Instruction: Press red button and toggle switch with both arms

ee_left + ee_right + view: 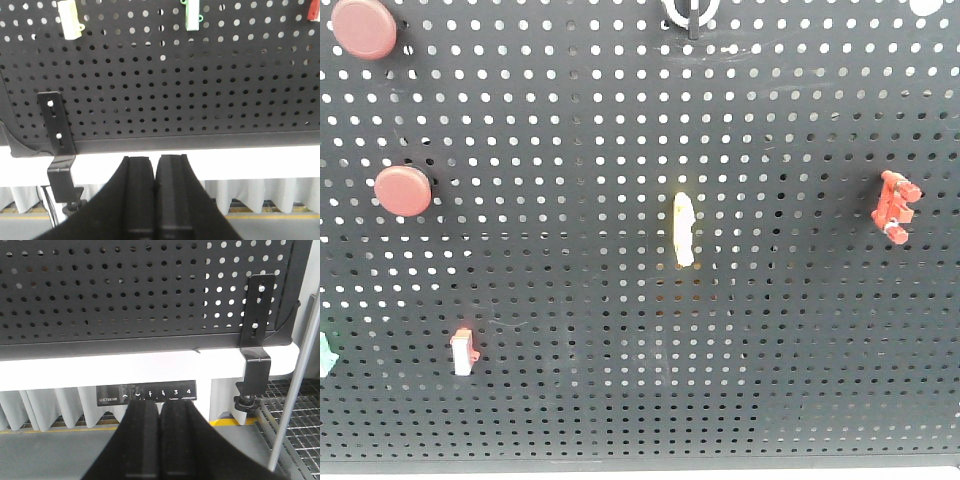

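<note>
Inspector: Left gripper [155, 162] and right gripper [159, 410] are both clenched on nothing and sit below the pegboard's [620, 120] lower edge.

Assessor: Targets?

Inspector: Front view: toggle switch [894, 207] at 3 o'clock, lower red button [403, 190] at 9 o'clock, upper red button [363, 28] at 10 o'clock.

Assessor: Risks?

Inspector: In my judgement, a rising arm could snag the board's edge or the mounting bracket [257, 325]. The red-and-white switch [463, 352] at 8 o'clock is a look-alike and invites a wrong press. Which button is meant is unclear.

Assessor: Obscured?

Inspector: Neither arm shows in the front view. A red piece [314, 10] at 1 o'clock in the left wrist view is cropped and I cannot identify it. A green part [325, 355] is cut off at 8 o'clock. The toggle's position is unreadable.
</note>
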